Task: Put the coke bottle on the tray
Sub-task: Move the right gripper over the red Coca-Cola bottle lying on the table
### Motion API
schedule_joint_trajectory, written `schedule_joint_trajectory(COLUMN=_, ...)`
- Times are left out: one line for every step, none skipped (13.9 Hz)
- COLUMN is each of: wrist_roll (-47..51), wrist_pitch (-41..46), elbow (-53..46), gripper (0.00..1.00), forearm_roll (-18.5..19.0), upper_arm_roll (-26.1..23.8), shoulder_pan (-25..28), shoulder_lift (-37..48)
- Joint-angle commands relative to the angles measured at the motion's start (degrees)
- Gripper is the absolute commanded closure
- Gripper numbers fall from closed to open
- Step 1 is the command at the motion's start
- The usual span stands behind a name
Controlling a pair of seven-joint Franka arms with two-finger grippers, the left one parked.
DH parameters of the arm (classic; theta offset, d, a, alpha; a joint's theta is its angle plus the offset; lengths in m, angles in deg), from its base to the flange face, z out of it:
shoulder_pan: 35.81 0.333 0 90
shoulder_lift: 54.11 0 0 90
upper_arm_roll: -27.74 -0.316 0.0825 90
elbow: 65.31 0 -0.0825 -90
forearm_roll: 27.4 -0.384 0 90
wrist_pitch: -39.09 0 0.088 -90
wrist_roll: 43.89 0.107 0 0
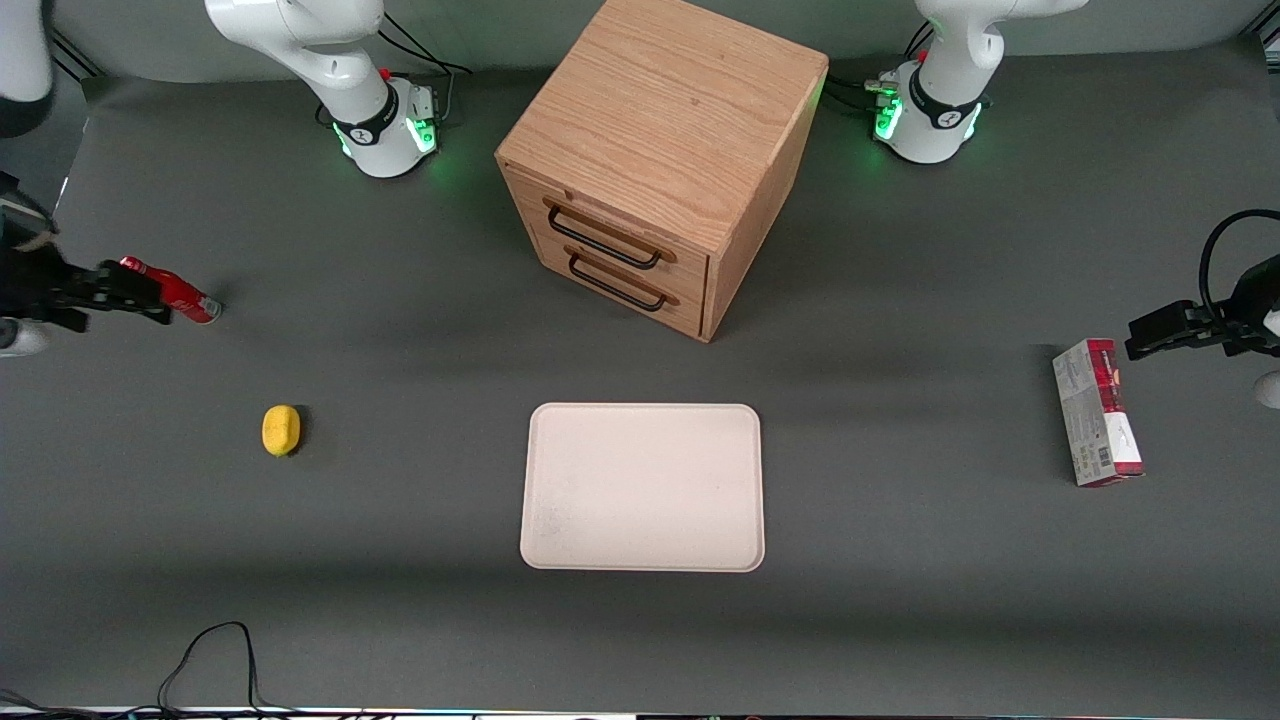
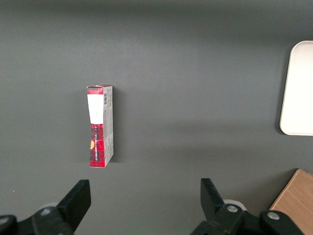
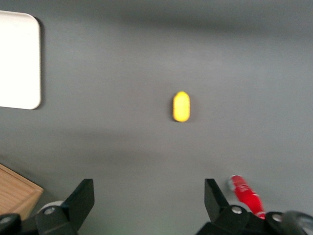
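Lowest in the middle of the front frame, the tray (image 1: 642, 487) is lying flat on the dark table (image 1: 400, 600), with nothing on it. Up and toward the left of that frame, a yellow lemon (image 1: 281, 430) is resting on the table. Higher, at the left edge, the coke bottle (image 1: 172, 291) is lying on its side, well apart from the tray. The gripper (image 1: 128, 290) is hovering high above the table, its fingers (image 3: 80, 200) standing wide apart and holding nothing. At the top centre, the wooden drawer cabinet (image 1: 655, 160) is standing.
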Motion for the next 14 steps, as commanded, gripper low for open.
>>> schedule_joint_trajectory(wrist_roll=-9.74, wrist_pitch=0.41, elbow=0.01, gripper=0.0, forearm_roll=-0.76, upper_arm_roll=8.43, shoulder_pan=-0.38, shoulder_lift=0.36)
schedule_joint_trajectory(wrist_roll=-12.38, wrist_pitch=0.41, elbow=-0.08, gripper=0.0, forearm_roll=-0.76, upper_arm_roll=11.77, shoulder_pan=-0.29, shoulder_lift=0.36)
schedule_joint_trajectory(wrist_roll=-14.49, wrist_pitch=0.15, elbow=-0.34, gripper=0.0, forearm_roll=-0.41, upper_arm_roll=14.76, shoulder_pan=-0.38, shoulder_lift=0.01)
schedule_joint_trajectory(wrist_roll=-16.95, wrist_pitch=-0.11, elbow=-0.35, gripper=0.0, forearm_roll=-0.32, upper_arm_roll=17.49, shoulder_pan=-0.38, shoulder_lift=0.01)
schedule_joint_trajectory(wrist_roll=-18.98, wrist_pitch=-0.12, elbow=-0.08, gripper=0.0, forearm_roll=-0.32, upper_arm_roll=20.22, shoulder_pan=-0.38, shoulder_lift=0.18)
schedule_joint_trajectory(wrist_roll=-20.22, wrist_pitch=0.14, elbow=0.18, gripper=0.0, forearm_roll=-0.32, upper_arm_roll=22.24, shoulder_pan=-0.29, shoulder_lift=0.45)
schedule_joint_trajectory(wrist_roll=-21.62, wrist_pitch=0.32, elbow=0.79, gripper=0.0, forearm_roll=-0.23, upper_arm_roll=23.66, shoulder_pan=-0.2, shoulder_lift=1.23)
schedule_joint_trajectory(wrist_roll=-22.07, wrist_pitch=0.32, elbow=3.32, gripper=0.0, forearm_roll=0.12, upper_arm_roll=24.8, shoulder_pan=-0.11, shoulder_lift=3.68)
schedule_joint_trajectory(wrist_roll=-21.99, wrist_pitch=-0.2, elbow=7.35, gripper=0.0, forearm_roll=0.64, upper_arm_roll=25.6, shoulder_pan=-0.11, shoulder_lift=7.27)
schedule_joint_trajectory(wrist_roll=-21.2, wrist_pitch=-0.9, elbow=11.56, gripper=0.0, forearm_roll=2.22, upper_arm_roll=25.69, shoulder_pan=-0.03, shoulder_lift=11.05)
schedule_joint_trajectory(wrist_roll=-19.63, wrist_pitch=-2.47, elbow=15.44, gripper=0.0, forearm_roll=3.97, upper_arm_roll=25.69, shoulder_pan=0.06, shoulder_lift=14.74)
schedule_joint_trajectory(wrist_roll=-18.13, wrist_pitch=-3.53, elbow=19.3, gripper=0.0, forearm_roll=5.38, upper_arm_roll=25.61, shoulder_pan=0.06, shoulder_lift=18.34)
schedule_joint_trajectory(wrist_roll=-17.95, wrist_pitch=-4.15, elbow=22.47, gripper=0.0, forearm_roll=6.7, upper_arm_roll=25.6, shoulder_pan=-0.02, shoulder_lift=21.34)
schedule_joint_trajectory(wrist_roll=-17.86, wrist_pitch=-4.33, elbow=24.94, gripper=0.0, forearm_roll=7.24, upper_arm_roll=25.69, shoulder_pan=-0.29, shoulder_lift=23.46)
